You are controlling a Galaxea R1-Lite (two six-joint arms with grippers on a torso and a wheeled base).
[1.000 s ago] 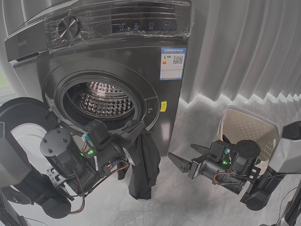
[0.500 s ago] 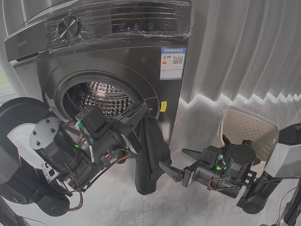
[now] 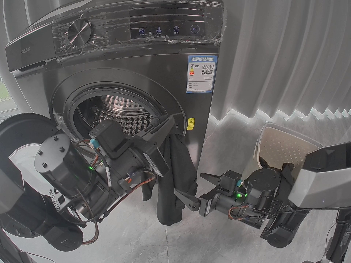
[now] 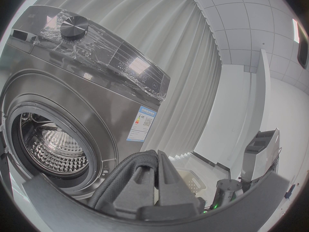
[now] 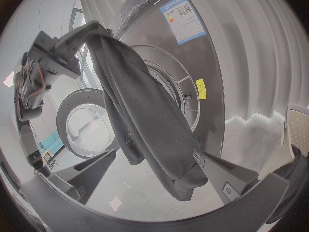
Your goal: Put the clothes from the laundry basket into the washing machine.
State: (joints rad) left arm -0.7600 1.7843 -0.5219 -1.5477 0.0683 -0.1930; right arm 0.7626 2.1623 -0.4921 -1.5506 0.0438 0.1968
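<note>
My left gripper (image 3: 167, 123) is shut on a dark grey garment (image 3: 174, 168) and holds it up at the right side of the washing machine's (image 3: 120, 61) open drum (image 3: 122, 119). The cloth hangs down the machine's front toward the floor. In the left wrist view the fingers (image 4: 167, 174) pinch the garment (image 4: 125, 174). My right gripper (image 3: 187, 184) is open low beside the hanging cloth. In the right wrist view the garment's (image 5: 151, 123) lower end hangs between its fingers (image 5: 212, 166). The white laundry basket (image 3: 292, 143) stands on the floor at the right.
The round washer door (image 3: 22, 147) stands swung open at the left, behind my left arm. White curtains (image 3: 285, 48) hang behind the basket. Another dark piece of clothing (image 3: 289, 168) lies at the basket's rim. Grey tile floor (image 3: 146, 241) lies in front of the machine.
My left gripper raised the garment to the drum opening's right edge, then held. My right arm moved left and lower, bringing its open fingers up to the hanging cloth.
</note>
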